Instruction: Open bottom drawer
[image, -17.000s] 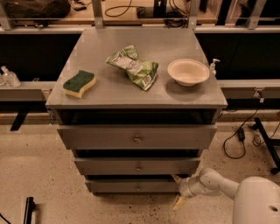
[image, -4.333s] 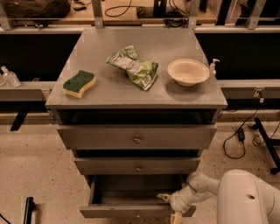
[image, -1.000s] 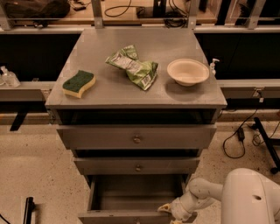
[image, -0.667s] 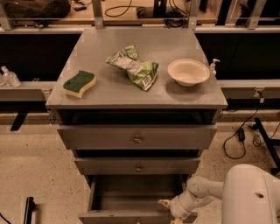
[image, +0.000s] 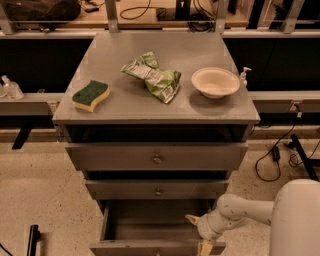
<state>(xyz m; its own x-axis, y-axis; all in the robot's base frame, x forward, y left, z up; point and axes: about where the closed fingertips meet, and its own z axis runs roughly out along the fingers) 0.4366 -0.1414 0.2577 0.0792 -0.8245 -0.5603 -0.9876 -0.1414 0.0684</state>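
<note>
Lowest down, bottom drawer (image: 145, 223) out toward camera, front running left-right; claw (image: 199, 233) at right corner, state unclear

1. A pale speckled floor (image: 35, 190) spreads around a grey metal cabinet (image: 125, 107) standing in the middle.
2. Behind the cabinet, a grey ledge (image: 30, 98) runs in front of dark panels (image: 35, 62).
3. Black cables (image: 272, 160) trail over the floor at the right.
4. A wooden shelf (image: 150, 17) crosses the top; the light is warm and dim.
5. The gripper (image: 200, 234) sits low at the cabinet's right front.
</note>
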